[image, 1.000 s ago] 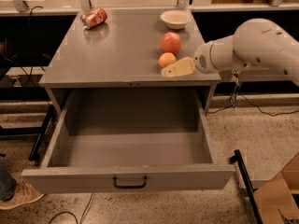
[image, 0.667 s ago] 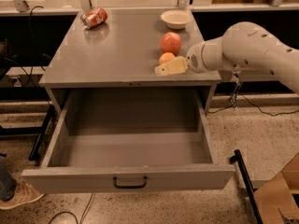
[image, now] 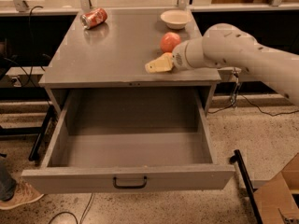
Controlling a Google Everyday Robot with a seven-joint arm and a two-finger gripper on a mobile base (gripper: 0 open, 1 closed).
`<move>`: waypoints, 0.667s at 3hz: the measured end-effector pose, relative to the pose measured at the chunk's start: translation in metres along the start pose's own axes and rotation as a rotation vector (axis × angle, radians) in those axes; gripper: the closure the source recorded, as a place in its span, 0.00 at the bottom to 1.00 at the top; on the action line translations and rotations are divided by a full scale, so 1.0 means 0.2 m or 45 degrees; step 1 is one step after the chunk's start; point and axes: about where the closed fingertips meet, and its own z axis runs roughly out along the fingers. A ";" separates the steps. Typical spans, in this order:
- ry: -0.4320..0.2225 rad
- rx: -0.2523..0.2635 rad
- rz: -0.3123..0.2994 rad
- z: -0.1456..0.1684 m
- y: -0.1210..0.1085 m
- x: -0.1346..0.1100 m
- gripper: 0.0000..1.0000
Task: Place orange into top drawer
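In the single camera view, the gripper (image: 159,64) lay low over the right front part of the grey cabinet top (image: 117,45), at the end of the pale arm (image: 243,55) that reached in from the right. The orange (image: 167,55) showed only as a thin sliver at the gripper's upper edge, just in front of the larger reddish fruit (image: 170,42) and nearly touching it. The rest of it was hidden by the gripper. It therefore sat right at the gripper, on its far side, rather than anywhere apart from it. A round fruit has no long axis to line up with. Whether the gripper was spread, closed, or had any hold on the orange could not be told from this angle, and contact looked likely but was not certain. The top drawer (image: 131,148) stood pulled out wide directly below and toward the camera, its floor bare, the black handle (image: 130,183) centred on the front panel. Judging by that layout, the coming move would be short: forward off the cabinet's front edge and down. A white bowl (image: 175,18) and a tipped red can (image: 94,18) sat farther back, well clear of that path.
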 end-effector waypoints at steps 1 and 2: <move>-0.008 -0.015 0.001 0.06 0.02 -0.02 0.43; -0.022 -0.054 -0.001 0.08 0.05 -0.03 0.66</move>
